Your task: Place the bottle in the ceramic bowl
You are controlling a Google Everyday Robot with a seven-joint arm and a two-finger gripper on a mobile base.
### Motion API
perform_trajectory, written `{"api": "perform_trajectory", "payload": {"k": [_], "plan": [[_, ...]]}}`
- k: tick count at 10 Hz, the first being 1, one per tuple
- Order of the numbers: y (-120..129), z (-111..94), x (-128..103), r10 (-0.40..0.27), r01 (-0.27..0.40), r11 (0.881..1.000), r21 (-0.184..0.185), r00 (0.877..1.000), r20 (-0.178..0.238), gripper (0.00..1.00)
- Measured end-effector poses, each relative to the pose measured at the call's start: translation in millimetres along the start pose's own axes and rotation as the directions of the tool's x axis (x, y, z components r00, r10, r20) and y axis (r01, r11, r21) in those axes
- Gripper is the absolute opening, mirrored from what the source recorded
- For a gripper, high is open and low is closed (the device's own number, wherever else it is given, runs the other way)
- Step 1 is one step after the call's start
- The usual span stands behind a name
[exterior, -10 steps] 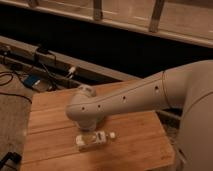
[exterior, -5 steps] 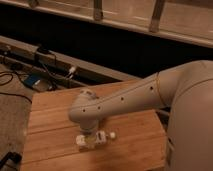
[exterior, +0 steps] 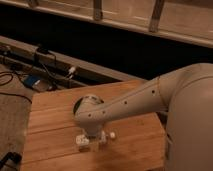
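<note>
Your end effector [exterior: 92,140] was low on the counter [exterior: 50,125], just on the near side of the ceramic bowl [exterior: 90,98], which the wrist mostly hid. The bottle [exterior: 109,135] lay under it there, outside the bowl, white cap poking out. The end effector had come down a little since a second before. Whether it was gripping or released, I cannot tell.

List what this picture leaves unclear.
Camera view:
Claw: low over the wooden table's front, mostly hidden under the arm.
Bottle: pale bits beside the claw; the arm covers the rest, label too small.
Ceramic bowl: perhaps the dark patch behind the arm; otherwise hidden.
Robot body: cut off at right edge.
</note>
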Motion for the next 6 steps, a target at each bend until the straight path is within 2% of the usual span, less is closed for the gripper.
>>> {"api": "perform_trajectory", "payload": {"k": [3,6], "plan": [[3,18,-8,-0.037,0.037,0.999,0.008,0.996,0.076,0.65],[0,34,-18,-0.068,0.068,0.998,0.001,0.991,0.112,0.65]]}}
